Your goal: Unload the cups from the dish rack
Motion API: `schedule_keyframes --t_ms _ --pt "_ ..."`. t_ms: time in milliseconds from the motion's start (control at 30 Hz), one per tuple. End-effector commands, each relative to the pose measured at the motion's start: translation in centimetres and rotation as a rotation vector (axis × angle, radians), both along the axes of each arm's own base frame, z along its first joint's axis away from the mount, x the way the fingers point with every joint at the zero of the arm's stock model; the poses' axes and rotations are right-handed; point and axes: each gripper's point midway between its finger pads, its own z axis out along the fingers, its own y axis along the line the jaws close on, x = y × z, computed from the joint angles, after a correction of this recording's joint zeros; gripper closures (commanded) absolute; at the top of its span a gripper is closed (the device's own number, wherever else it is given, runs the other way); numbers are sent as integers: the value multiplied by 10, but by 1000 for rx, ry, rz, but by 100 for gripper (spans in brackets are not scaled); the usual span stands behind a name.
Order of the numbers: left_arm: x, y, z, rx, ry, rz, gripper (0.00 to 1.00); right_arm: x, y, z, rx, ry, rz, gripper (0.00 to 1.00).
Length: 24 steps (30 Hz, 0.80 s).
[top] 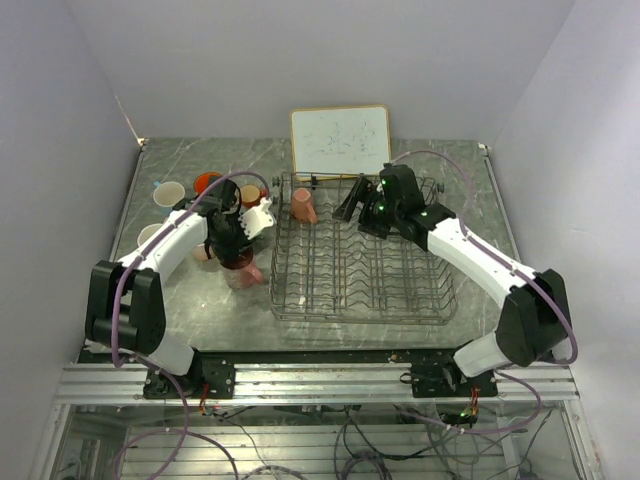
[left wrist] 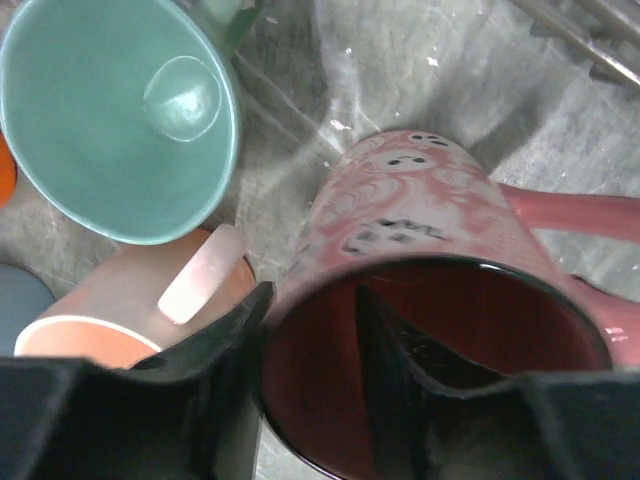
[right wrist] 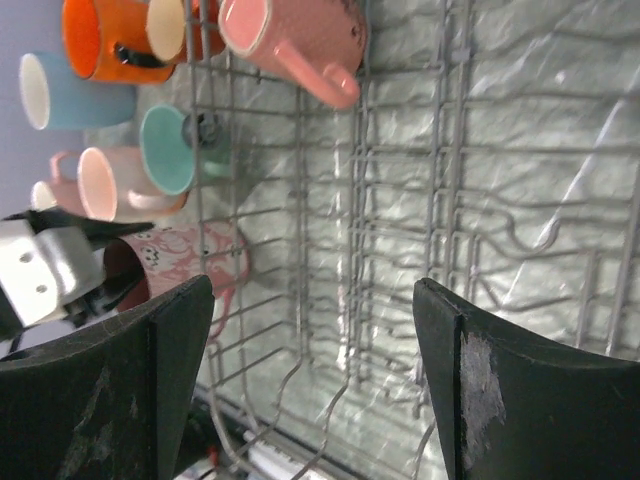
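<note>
A pink patterned cup [left wrist: 420, 200] stands upright on the table, just left of the dish rack [top: 360, 270]. My left gripper [left wrist: 312, 300] straddles its far rim, one finger inside and one outside. The inner finger stands off the wall, so the jaws are open. A mint green cup [left wrist: 120, 120] and a peach cup [left wrist: 110, 310] sit close beside it. One pink cup [top: 303, 206] lies in the rack's far left corner. My right gripper [right wrist: 312, 300] hovers open over the rack's back rows, right of that cup [right wrist: 300, 40], holding nothing.
More cups crowd the table left of the rack: an orange one [right wrist: 100, 40], a light blue one [right wrist: 70, 90] and a pale pink one [right wrist: 110, 180]. A white framed board [top: 340, 140] leans behind the rack. Grey walls close in both sides.
</note>
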Motion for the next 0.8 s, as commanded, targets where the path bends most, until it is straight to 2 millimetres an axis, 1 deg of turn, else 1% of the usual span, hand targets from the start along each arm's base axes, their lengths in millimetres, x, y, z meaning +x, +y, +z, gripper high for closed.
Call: schedule_keyframes --t_ms 0,67,200,267,300,333,367,400,567,600,633,667,767 --pt "13 -11 14 -32 -73 -25 45 28 -8 -3 -150 -104 30 19" --pt "15 -11 20 -30 -88 -22 35 37 -5 -12 -186 -115 61 19" --pt "14 -10 38 -30 -112 -27 27 54 6 -33 -254 -120 140 19" --pt "11 -8 55 -29 -126 -29 20 64 12 -43 -288 -126 178 19" --pt "10 -8 64 -29 -135 -28 13 69 16 -46 -309 -135 198 18" --pt "7 -7 74 -30 -142 -29 5 73 19 -52 -334 -138 219 18" --pt "5 -6 85 -33 -148 -23 0 79 23 -55 -365 -153 243 18" --pt "1 -4 94 -30 -145 -15 0 82 25 -61 -387 -151 256 18" --pt "-19 4 142 -25 -129 25 1 103 42 -79 -463 -195 342 18" --pt "-24 5 148 -33 -129 34 1 104 48 -79 -473 -210 364 18" --pt "-28 5 153 -41 -133 54 1 106 53 -88 -493 -209 387 18" --pt "-30 6 158 -49 -146 69 1 106 59 -92 -508 -219 409 18" --pt "-42 8 164 -71 -166 93 1 108 70 -106 -574 -233 452 20"
